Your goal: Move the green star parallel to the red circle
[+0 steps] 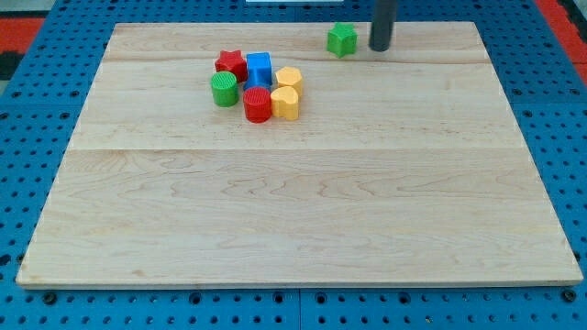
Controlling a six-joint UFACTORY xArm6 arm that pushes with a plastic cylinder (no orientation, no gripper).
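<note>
The green star (342, 39) lies near the view's top edge of the wooden board (303, 211), right of centre. My tip (380, 48) stands just to its right, a small gap apart. The red circle (258, 104) sits lower left of the star, in a tight cluster of blocks.
The cluster around the red circle holds a red star (231, 64), a blue cube (260, 69), a green cylinder (224, 90), a yellow hexagon (290, 79) and a yellow heart-like block (286, 103). A blue pegboard (37, 110) surrounds the board.
</note>
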